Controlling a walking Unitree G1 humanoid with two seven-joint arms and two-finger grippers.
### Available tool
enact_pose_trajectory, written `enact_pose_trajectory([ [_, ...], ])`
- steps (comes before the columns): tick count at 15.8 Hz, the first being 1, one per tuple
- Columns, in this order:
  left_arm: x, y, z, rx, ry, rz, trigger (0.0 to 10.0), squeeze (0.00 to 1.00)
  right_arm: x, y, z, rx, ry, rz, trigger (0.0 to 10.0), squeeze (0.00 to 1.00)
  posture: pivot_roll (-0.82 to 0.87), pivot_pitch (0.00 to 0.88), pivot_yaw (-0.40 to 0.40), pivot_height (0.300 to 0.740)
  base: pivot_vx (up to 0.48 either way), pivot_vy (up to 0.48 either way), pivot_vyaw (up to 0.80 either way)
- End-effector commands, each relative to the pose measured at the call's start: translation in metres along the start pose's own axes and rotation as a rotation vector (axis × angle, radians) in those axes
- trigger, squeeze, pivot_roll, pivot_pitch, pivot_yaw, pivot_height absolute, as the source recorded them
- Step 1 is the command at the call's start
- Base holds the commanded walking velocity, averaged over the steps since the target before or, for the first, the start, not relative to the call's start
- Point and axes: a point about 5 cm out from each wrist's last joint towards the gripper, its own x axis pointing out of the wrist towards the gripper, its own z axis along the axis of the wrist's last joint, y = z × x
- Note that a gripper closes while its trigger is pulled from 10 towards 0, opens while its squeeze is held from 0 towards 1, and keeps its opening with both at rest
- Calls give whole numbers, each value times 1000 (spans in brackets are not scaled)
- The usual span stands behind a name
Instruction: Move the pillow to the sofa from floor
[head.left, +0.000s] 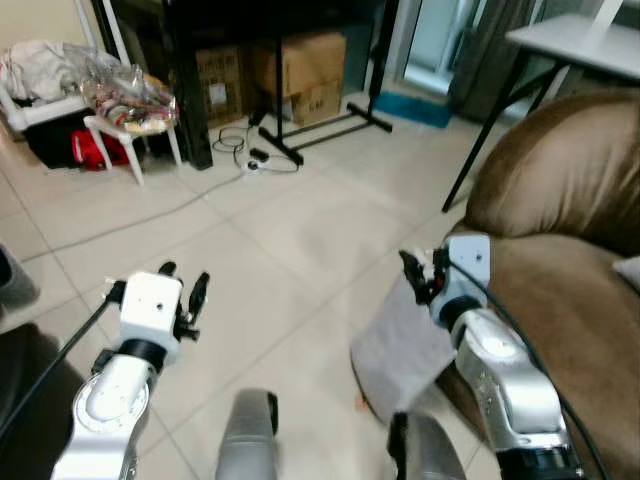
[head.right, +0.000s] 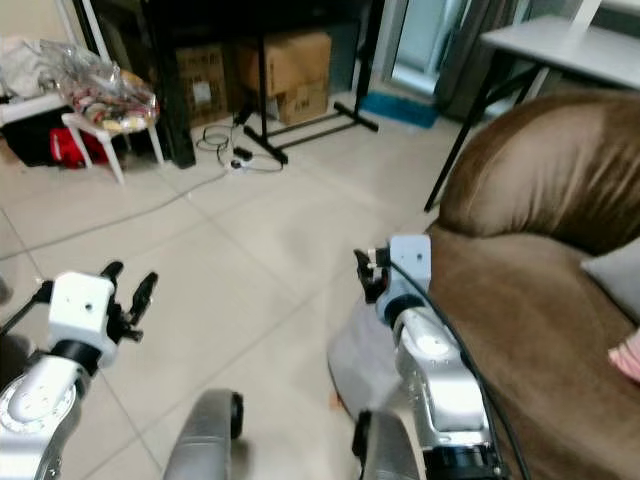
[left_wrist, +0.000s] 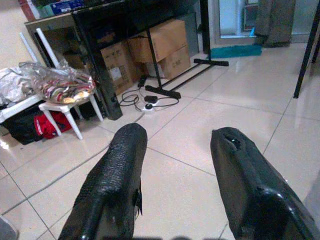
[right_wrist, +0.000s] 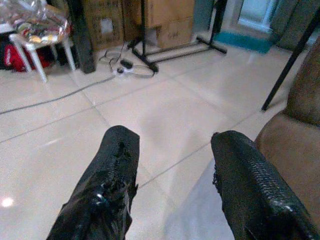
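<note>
Silver arms, white wrist blocks, black cables, each gripper (head.left: 186, 290) (head.left: 420, 272) black-fingered.

Head pair downward over floor (head.left: 270, 230); wrist cameras low, forward.

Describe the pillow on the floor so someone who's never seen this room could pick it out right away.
Start at the big brown sofa on the robot's right. At the foot of its front edge, on the pale tiled floor, lies the pillow, just below the right end effector. It is a flat grey square, the only soft grey thing on the tiles, unlike the cables and boxes farther away.
</note>
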Motion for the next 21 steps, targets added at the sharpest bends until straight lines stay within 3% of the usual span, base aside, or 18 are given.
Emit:
enact_pose_trajectory([
  [1,4,-3,8,-6,-33,-10,10000,0,1,-4,10,-19,-34,-12,10000,0,39,0,-52,612,334,0,0],
  [16,4,-3,10,4,-36,-15,10000,0,1,-4,8,-34,-43,-8,10000,0,42,0,-52,612,330,0,-107],
  [21,3,-4,4,28,-23,-21,10000,0,2,-4,4,-39,-26,-4,10000,0,48,0,-59,587,0,0,0],
])
